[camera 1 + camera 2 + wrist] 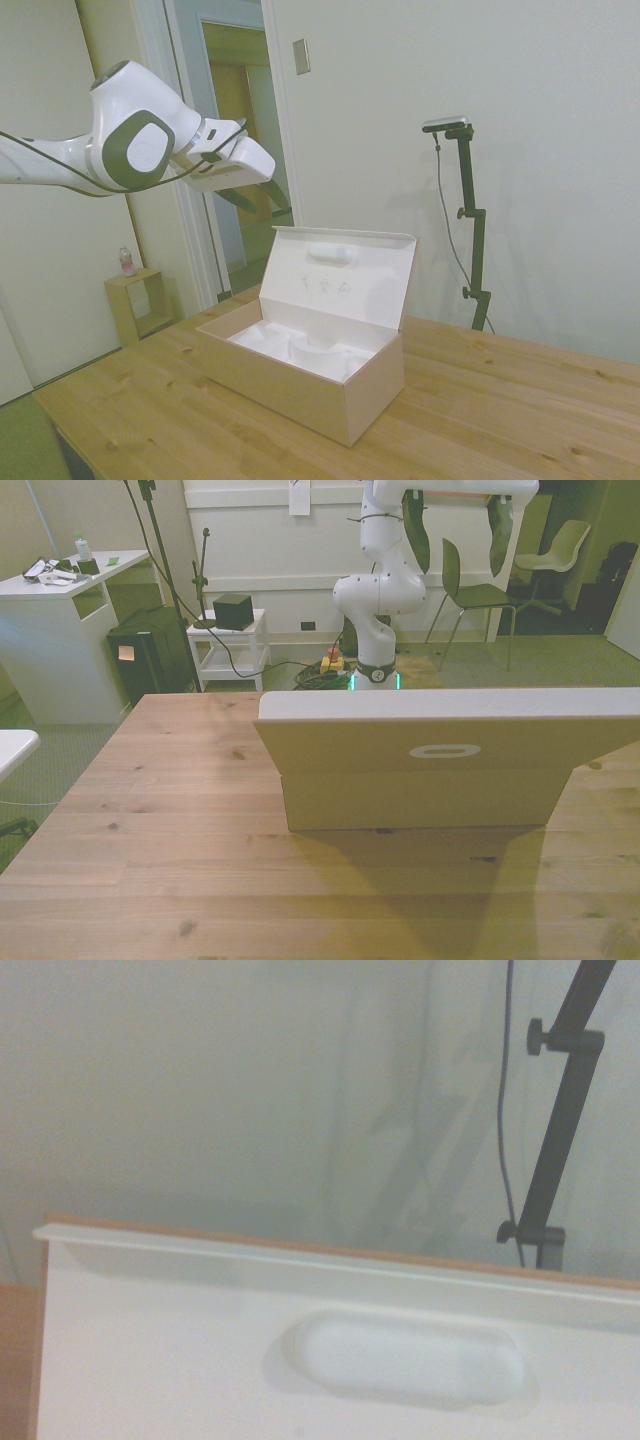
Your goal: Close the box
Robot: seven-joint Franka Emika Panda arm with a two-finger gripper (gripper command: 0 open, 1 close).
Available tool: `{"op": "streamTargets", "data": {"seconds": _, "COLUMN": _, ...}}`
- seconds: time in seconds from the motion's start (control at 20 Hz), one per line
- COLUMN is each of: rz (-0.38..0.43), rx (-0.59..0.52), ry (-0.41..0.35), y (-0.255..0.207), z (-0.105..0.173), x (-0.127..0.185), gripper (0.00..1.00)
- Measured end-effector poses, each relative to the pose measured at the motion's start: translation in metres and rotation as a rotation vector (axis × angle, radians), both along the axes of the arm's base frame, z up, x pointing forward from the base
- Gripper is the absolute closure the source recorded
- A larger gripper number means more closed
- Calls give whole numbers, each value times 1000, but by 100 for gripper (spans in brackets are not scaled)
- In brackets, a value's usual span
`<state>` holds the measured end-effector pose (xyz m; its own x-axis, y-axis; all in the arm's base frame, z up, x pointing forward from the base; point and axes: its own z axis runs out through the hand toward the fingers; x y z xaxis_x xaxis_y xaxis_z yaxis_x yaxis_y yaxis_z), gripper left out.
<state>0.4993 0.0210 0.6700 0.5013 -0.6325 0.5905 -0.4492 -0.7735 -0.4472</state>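
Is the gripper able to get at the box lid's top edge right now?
Probably yes: the gripper hangs in open air above and beside the upright lid of the box, nothing between them.

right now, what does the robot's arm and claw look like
The arm is glossy white with rounded shells and a grey-olive ring-shaped panel on the wrist joint. A thin dark cable loops along it to the white wedge-shaped head. The claw has dark fingers. In the front view the white base segments stack in bulbous curves, with green lights glowing at the foot.
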Motion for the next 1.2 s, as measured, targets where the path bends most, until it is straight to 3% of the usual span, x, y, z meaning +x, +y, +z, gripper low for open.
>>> {"op": "streamTargets", "data": {"seconds": 0.5, "rz": -50, "rx": 17, "ry": -29, "y": -17, "z": 17, "x": 57, "gripper": 0}}
{"op": "streamTargets", "data": {"seconds": 0.85, "rz": -54, "rx": 29, "ry": -21, "y": -20, "z": 16, "x": 126, "gripper": 0}}
{"op": "streamTargets", "data": {"seconds": 1.2, "rz": -66, "rx": 27, "ry": 25, "y": -18, "z": -8, "x": 198, "gripper": 0}}
